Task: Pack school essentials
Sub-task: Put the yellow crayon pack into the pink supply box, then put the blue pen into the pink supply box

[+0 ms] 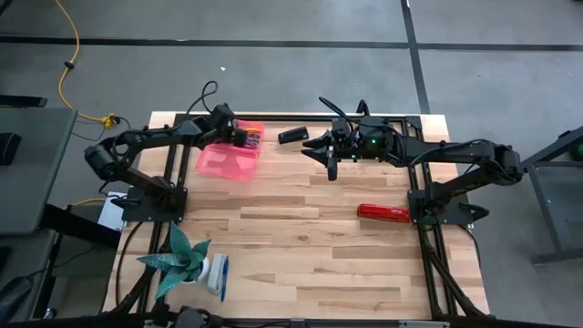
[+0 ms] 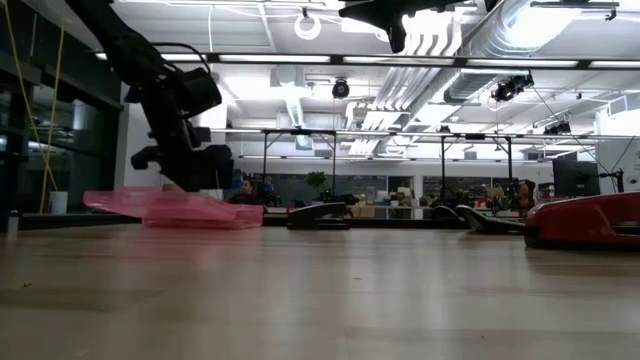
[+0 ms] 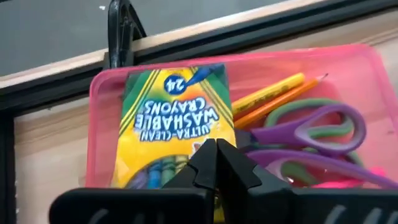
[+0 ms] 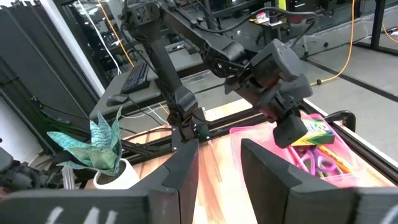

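Observation:
An open pink case (image 1: pixel 226 160) lies near the table's far left corner. In the left wrist view it holds a yellow-green crayon box (image 3: pixel 174 118), orange and yellow pencils (image 3: pixel 273 93), purple-handled scissors (image 3: pixel 311 127) and green-handled scissors (image 3: pixel 292 169). My left gripper (image 3: pixel 216 149) is shut and points down over the crayon box inside the case (image 3: pixel 99 87). My right gripper (image 4: pixel 219 162) is open and empty, held high above the far middle of the table (image 1: pixel 330 162). My left gripper comes from above with shut fingers over the middle of the crayon box (image 3: pixel 186 155), which lies flat in the pink case. Its own fingertips hide the spot, so I cannot tell whether they touch the box.
A red bar-shaped item (image 1: pixel 383 213) lies on the right side of the table. A small black object (image 1: pixel 293 135) sits at the far edge between the arms. A potted plant (image 1: pixel 182 260) stands at the near left. Bare wood spans the middle and near right.

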